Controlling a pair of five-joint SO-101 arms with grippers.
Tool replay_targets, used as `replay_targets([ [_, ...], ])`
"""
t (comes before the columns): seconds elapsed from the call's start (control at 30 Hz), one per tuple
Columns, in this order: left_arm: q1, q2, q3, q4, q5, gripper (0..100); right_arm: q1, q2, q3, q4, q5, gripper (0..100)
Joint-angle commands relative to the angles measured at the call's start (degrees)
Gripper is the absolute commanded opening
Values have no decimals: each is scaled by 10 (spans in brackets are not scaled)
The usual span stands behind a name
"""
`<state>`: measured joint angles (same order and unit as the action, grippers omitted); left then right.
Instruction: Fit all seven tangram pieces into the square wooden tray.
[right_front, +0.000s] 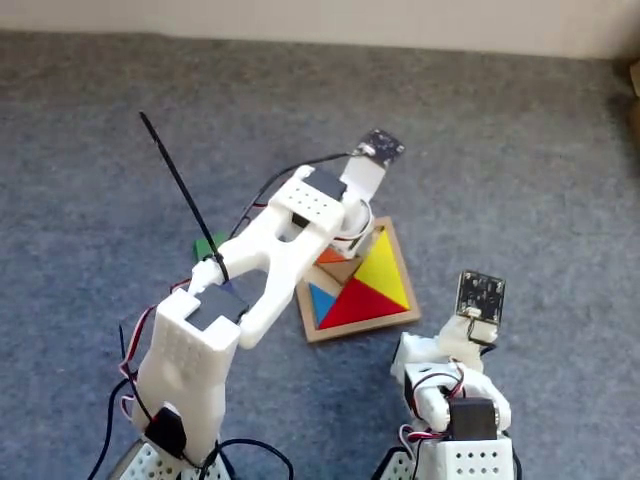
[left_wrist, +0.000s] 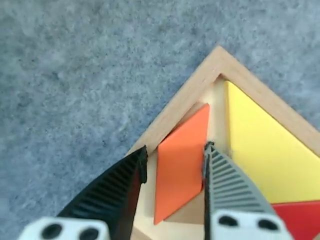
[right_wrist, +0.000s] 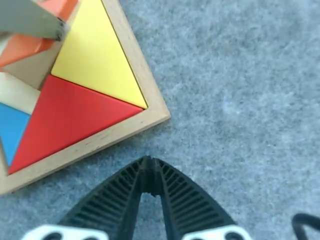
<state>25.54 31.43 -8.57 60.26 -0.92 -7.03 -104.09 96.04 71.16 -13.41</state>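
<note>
From my station I judge the job a little past halfway. The square wooden tray (right_front: 365, 328) (left_wrist: 185, 95) (right_wrist: 100, 142) already has the large yellow triangle (right_front: 385, 270) (left_wrist: 265, 150) (right_wrist: 95, 60) and the large red triangle (right_front: 360, 300) (left_wrist: 300, 220) (right_wrist: 70, 117) lying flat side by side. A small blue triangle (right_front: 320, 300) (right_wrist: 12, 130) sits along the edge beside the red one, and what looks like a brown piece (right_front: 345, 268) (right_wrist: 30, 72) lies near the middle. Bare tray floor shows between the blue and the brown, so there are gaps to fill. A green piece (right_front: 207, 246) lies out on the carpet, well apart from the tray and partly behind the left arm, and I cannot find the seventh piece. The orange parallelogram (right_front: 328, 257) (left_wrist: 182, 165) (right_wrist: 20, 45) is the piece in hand. It sits in the tray's far corner next to the yellow triangle, and it looks tilted, one end seeming to ride on the brown piece rather than lie flat. The left gripper (left_wrist: 175, 149) is spread astride it: the grey finger touches its edge on the yellow side, and the black finger stands just off the other edge, over the rim. The right gripper (right_wrist: 148, 172) is pressed together and empty, over the carpet just outside the tray's near edge by the red triangle.
</note>
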Motion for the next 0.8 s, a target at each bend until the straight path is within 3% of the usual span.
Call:
replay_targets([
  [0.0,-3,-7,-10,-6,-14,181,7,-10,73,3,3,6],
  [0.23,6,-7,-10,-6,-15,82,7,-10,73,3,3,6],
  [0.67,-13,-56,-44,69,-15,82,7,-10,73,3,3,6],
  [0.77,-19,-77,-44,104,-14,126,7,-10,73,3,3,6],
])
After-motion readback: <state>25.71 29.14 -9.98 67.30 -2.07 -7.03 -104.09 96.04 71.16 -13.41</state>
